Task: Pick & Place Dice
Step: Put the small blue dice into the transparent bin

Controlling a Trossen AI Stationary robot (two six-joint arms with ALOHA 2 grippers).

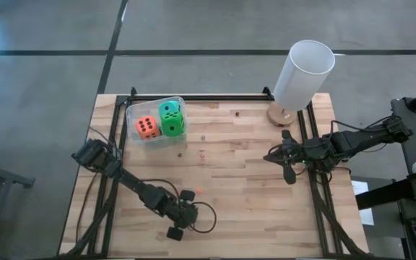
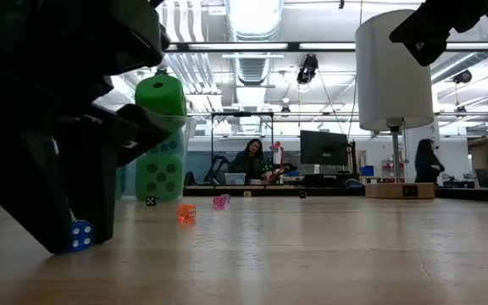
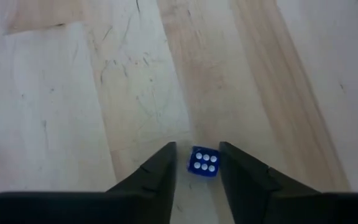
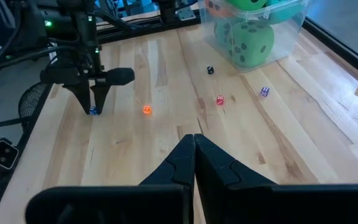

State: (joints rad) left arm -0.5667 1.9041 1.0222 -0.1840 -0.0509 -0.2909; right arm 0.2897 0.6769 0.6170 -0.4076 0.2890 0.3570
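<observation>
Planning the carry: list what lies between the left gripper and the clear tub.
Small loose dice: an orange die near the left gripper, then a red die and black die before the clear tub, per the right wrist view.

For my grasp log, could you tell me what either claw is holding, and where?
Nothing is firmly held yet: the left claw straddles the small blue die on the table, fingers beside its two sides. The right claw is shut, empty.

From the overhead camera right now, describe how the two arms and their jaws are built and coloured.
Both arms are dark, nearly black, made of slim jointed segments. The left arm trails a thin black cable that loops on the wood near its wrist. The right arm shows cable runs along its links. The left gripper has two flat, dark, wedge-shaped fingers tapering to blunt tips; the right gripper has the same angular fingers. No markings are visible.
</observation>
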